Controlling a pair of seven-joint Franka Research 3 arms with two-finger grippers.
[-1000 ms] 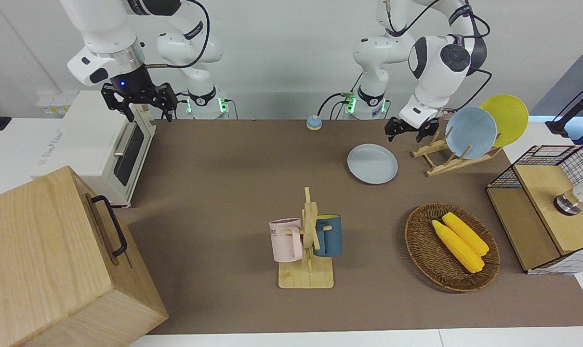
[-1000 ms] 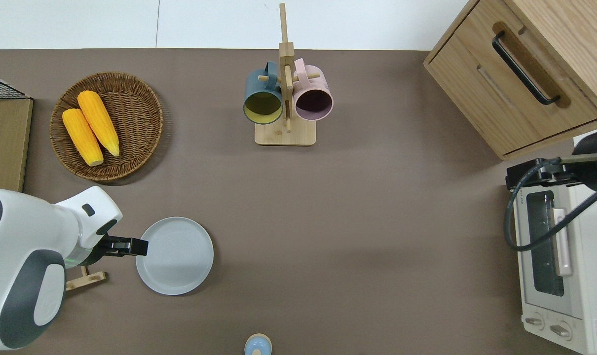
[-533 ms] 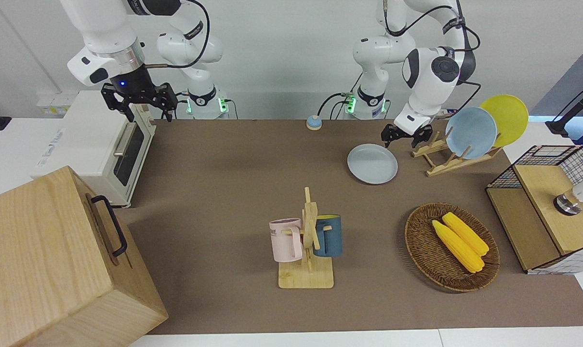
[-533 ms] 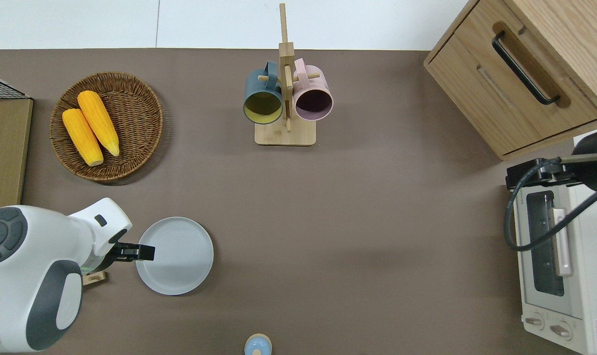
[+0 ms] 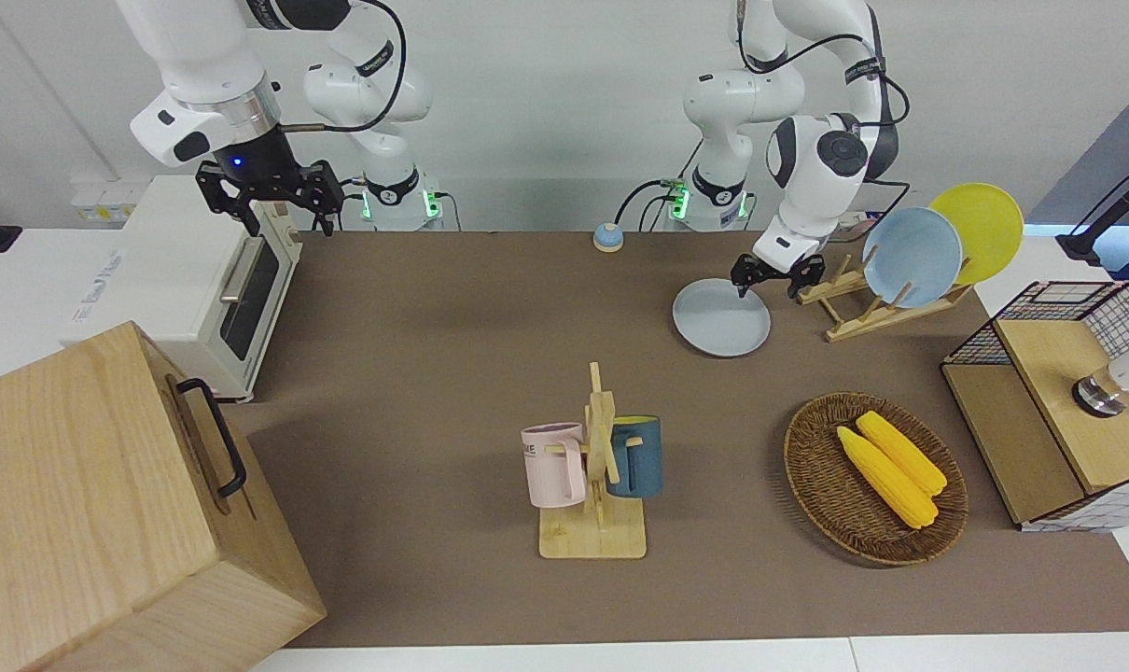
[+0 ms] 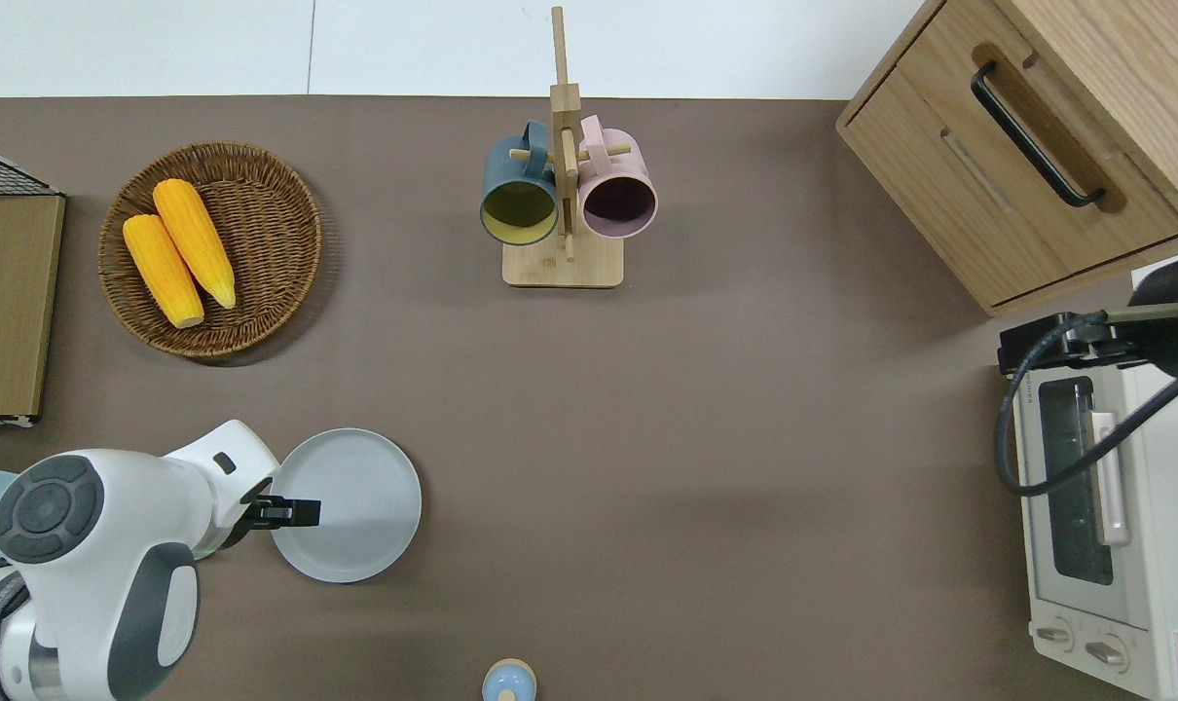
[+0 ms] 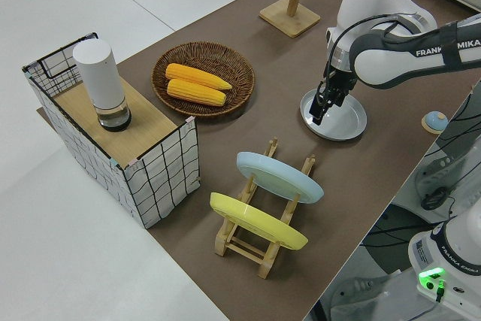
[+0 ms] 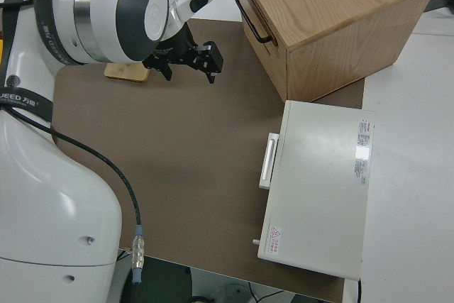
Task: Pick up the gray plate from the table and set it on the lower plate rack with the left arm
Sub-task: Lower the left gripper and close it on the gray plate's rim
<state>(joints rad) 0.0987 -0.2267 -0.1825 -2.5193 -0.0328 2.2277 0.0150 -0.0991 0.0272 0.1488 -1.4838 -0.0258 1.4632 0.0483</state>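
Observation:
The gray plate lies flat on the brown table mat, beside the lower plate rack. The rack holds a light blue plate and a yellow plate in its upper slots. My left gripper is open and low over the plate's edge on the rack's side. One finger is over the plate and the other is outside its rim. In the overhead view the arm hides the rack. My right gripper is parked, open and empty.
A wooden mug stand with a pink and a blue mug stands mid-table. A wicker basket with two corn cobs and a wire crate are at the left arm's end. A toaster oven and wooden cabinet are at the right arm's end.
My left gripper has come down and shifted from beside the rack to over the gray plate's rim. The plate has not moved. The right arm stays still.

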